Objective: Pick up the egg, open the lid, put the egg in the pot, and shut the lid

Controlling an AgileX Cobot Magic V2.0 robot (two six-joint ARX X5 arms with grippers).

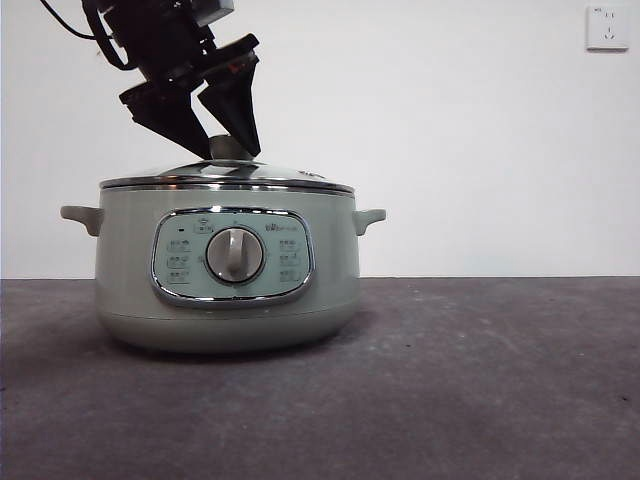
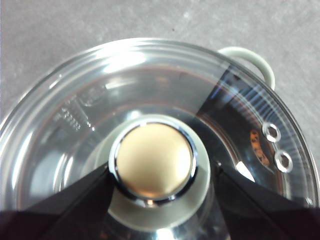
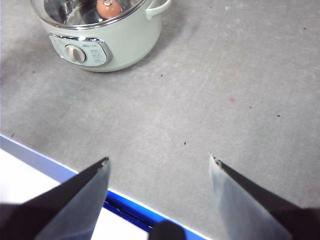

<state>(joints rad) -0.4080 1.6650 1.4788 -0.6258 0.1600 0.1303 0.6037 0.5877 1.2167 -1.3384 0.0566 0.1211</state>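
Seen level across the grey bench (image 1: pixel 480 390), the sage-green pot (image 1: pixel 228 270) stands left of centre with its glass lid (image 1: pixel 226 180) seated on the rim. A black tool (image 1: pixel 222 148) reaches down from the upper left, its two jaws straddling the lid's knob (image 1: pixel 231 150).

From the left wrist, the left tool (image 2: pixel 152 172) has a jaw on either side of the pale knob (image 2: pixel 153 160). They sit right against it, but I cannot tell whether they grip it or have let go.

From the right wrist, the right tool (image 3: pixel 159 162) waits well away from the pot (image 3: pixel 107 42), jaws spread and empty. Through the glass, the reddish-brown egg (image 3: pixel 109 8) shows inside the pot.

So the egg looks delivered and the lid looks back on; only letting go and backing off seems left.
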